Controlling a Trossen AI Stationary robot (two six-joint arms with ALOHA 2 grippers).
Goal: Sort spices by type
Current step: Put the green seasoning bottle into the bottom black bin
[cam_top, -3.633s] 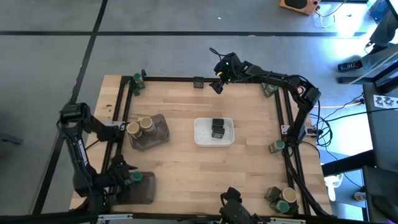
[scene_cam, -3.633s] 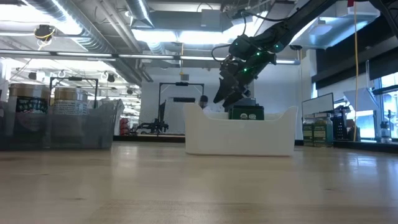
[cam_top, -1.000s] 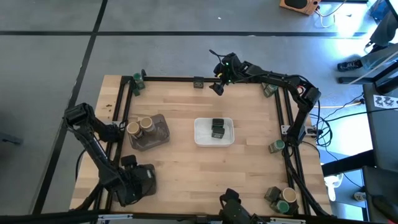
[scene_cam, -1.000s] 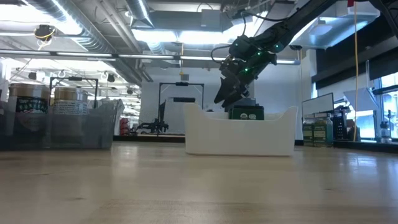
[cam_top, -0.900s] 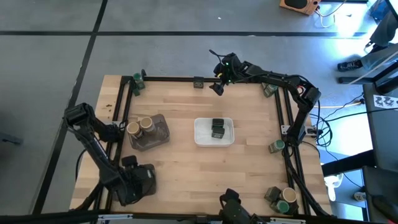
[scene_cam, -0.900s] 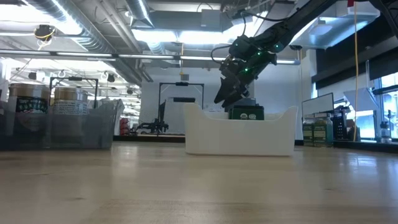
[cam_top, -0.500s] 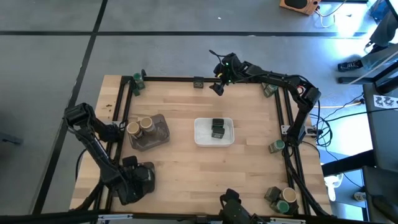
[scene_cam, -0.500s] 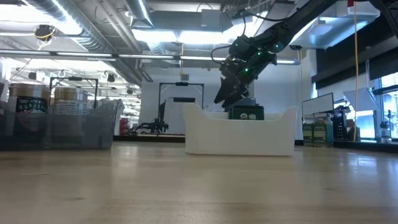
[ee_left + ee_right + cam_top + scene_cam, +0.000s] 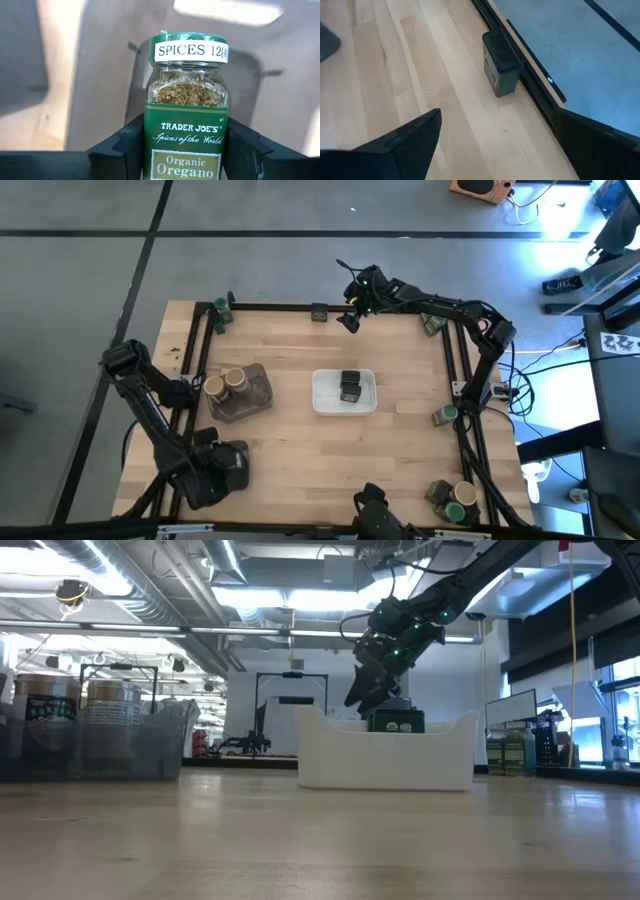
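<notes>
Left pincer (image 9: 222,465) low at the table's near-left corner, grasping an oregano jar (image 9: 186,107) — right pincer (image 9: 347,320) spread, idle.

The pale wooden table top (image 9: 300,440) shows smooth, matt planks with fine grain. The clear glass oregano jar (image 9: 186,120) looks glossy, with a green plastic lid and paper labels. The dark green squarish tin (image 9: 502,63) looks matt; the white rectangular tray (image 9: 385,755) looks like smooth plastic.

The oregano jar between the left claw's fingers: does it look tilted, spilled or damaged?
Tilted, yes. The oregano jar lies on its side between the left claw fingers, green lid on, glass and label whole. No spill shows around it. Nothing else stands out.
</notes>
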